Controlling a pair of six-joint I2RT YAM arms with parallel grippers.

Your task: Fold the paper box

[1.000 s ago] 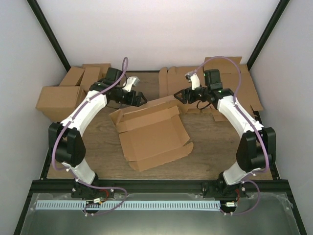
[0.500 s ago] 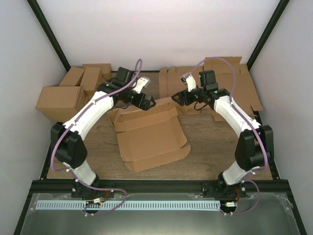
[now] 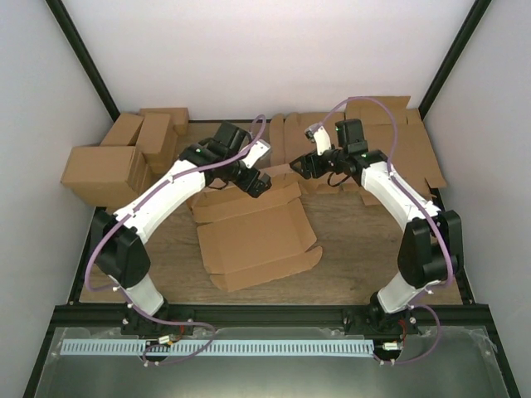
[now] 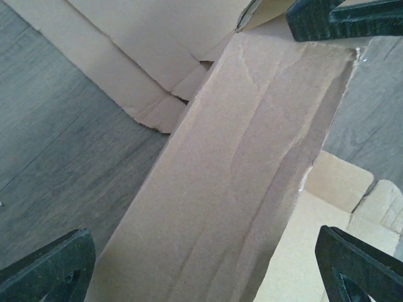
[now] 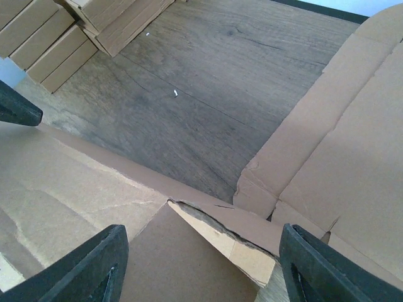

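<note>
Wood-grain table fills the floor of a white-walled booth. From above, the paper box lies opened out at the middle of the table, between the two arms. Its long axis runs left to right, with the right end turned a little toward the back. It is plain brown card with creased panels. Small tabs stick out at its right edge, and the back flap is lifted off the wood. A cluster of cartons sits at the back left, and a stack of flat sheets lies at the back right. The left gripper hangs over the lifted back flap. The right gripper is at the flap's right end, close to the left one.

Seen from the left wrist, the flap runs as a long wrinkled strip from bottom left to top right. It passes between the two fingers, which stand wide apart and are clear of the card. A dark finger of the other gripper shows at the top right corner.

Seen from the right wrist, the fingers are also spread wide, and the flap's torn, creased corner lies between them. I cannot see them touching the card. Bare wood and the flat sheets lie beyond.
</note>
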